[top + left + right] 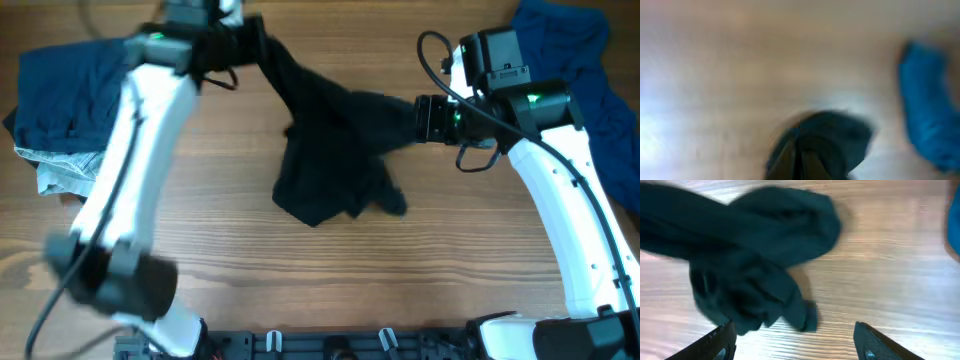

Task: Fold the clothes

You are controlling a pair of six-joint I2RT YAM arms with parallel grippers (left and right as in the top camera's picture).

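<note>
Overhead: shows the clothes (330, 165) mid-table on the wooden table (300, 290), a black heap with one strip drawn taut up toward the far left. Runs its long axis diagonally, from the lifted end at upper left down to the bunched bulk at centre, with a shorter lobe reaching right. Has the left gripper (243, 38) pinched together on that raised end, near the table's far edge. Places the right gripper (405, 118) at the right-hand lobe, well above its edge, not touching. Also shows a blue pile (55, 85) at far left over a pale patterned cloth (60, 172), and a second blue garment (590, 70) at far right, both apart from the black one. Left wrist: heavily blurred; shows the clothes (825, 140) as a dark bunch at bottom centre, close under the camera, with pale wood beyond and a blue shape (927, 115) to the right; too soft to read anything. Right wrist: shows fingers (720, 342) spread wide at the lower corners with only bare wood between; shows the clothes (750, 260) crumpled just ahead, stretching off to the upper left; no writing legible on these folds
</note>
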